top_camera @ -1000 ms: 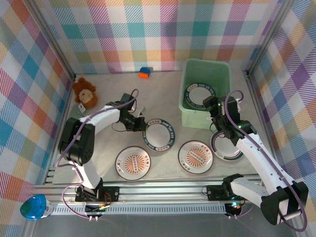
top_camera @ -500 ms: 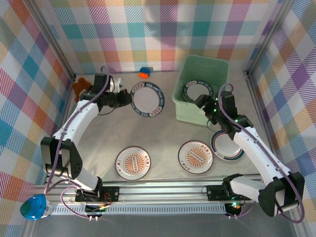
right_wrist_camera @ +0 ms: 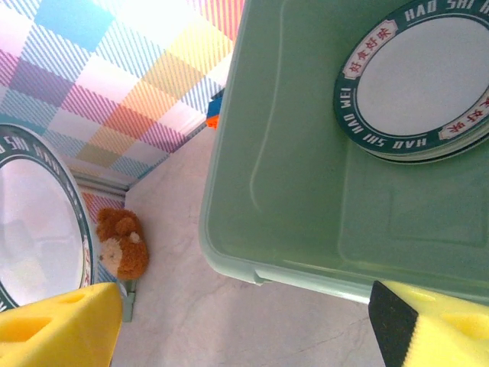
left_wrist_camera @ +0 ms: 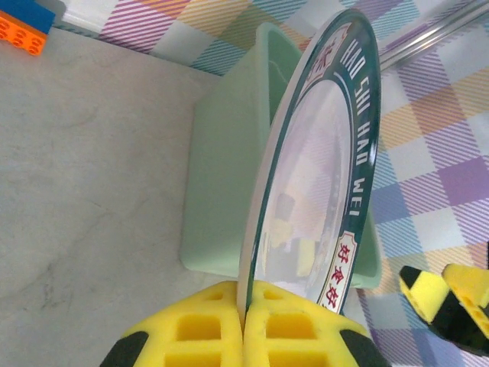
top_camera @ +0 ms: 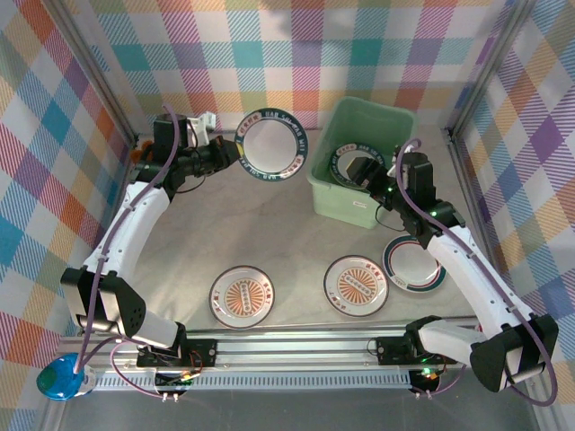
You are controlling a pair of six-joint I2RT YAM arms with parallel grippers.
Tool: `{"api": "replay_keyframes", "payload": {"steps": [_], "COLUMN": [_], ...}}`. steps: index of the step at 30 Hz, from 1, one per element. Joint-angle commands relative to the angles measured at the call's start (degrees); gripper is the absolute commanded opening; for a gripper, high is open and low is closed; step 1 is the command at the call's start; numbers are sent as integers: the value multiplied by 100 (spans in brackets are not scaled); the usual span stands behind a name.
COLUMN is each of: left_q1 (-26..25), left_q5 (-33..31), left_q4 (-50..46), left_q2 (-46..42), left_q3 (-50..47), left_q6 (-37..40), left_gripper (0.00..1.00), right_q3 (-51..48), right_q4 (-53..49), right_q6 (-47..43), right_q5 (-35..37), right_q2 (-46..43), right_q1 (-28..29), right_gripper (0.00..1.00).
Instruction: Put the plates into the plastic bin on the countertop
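The left gripper (top_camera: 232, 153) is clenched on the edge of 1 teal-rimmed plate (top_camera: 272, 144), held in the air just left of the plastic bin (top_camera: 337, 193), with its face tilted upward. Its rim reads "HAO SHI HAO WEI". The right gripper (top_camera: 362, 171) hangs released, fingers wide apart, over the bin's near left part.

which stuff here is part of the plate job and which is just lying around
Job: held plate, left orange plate, right orange plate, blue-rimmed counter plate, binned plates, green bin.
Lying about: toy lion, toy block.
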Motion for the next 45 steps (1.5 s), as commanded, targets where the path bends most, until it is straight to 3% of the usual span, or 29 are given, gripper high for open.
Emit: {"api": "replay_keyframes", "payload": {"steps": [1, 6, 20, 26, 31, 34, 39, 45], "left_q1": [-145, -401, -880, -993, -1068, -1120, -1233, -1339], "left_q5": [411, 735, 1055, 1084, 1052, 955, 699, -42], "left_q4": [551, 1007, 1305, 1257, 1040, 966, 905, 749], "left_q2": [21, 292, 691, 771, 868, 950, 1134, 1324], "left_q3": [215, 406, 652, 684, 790, 855, 1058, 1323], "left_q6": [-316, -630, -830, -788, -690, -681, -681, -573], "left_gripper": [0, 0, 0, 0, 2, 9, 45, 65], "right_q3": [-72, 191, 247, 168, 15, -147, -536, -900], "right_q4": [567, 915, 1709, 2199, 2446, 2482, 2464, 2212], "right_q6": [-277, -662, -492, -209, -92, -103, -133, -98], "right_q5": [-430, -1194, -1326, -1224, -1204, -1068, -405, 657], "right_q2": [-105, 155, 711, 864, 815, 649, 119, -577], "right_q1": [22, 50, 110, 114, 111, 107, 108, 76], "right_gripper": [84, 82, 70, 50, 24, 13, 1, 0]}}
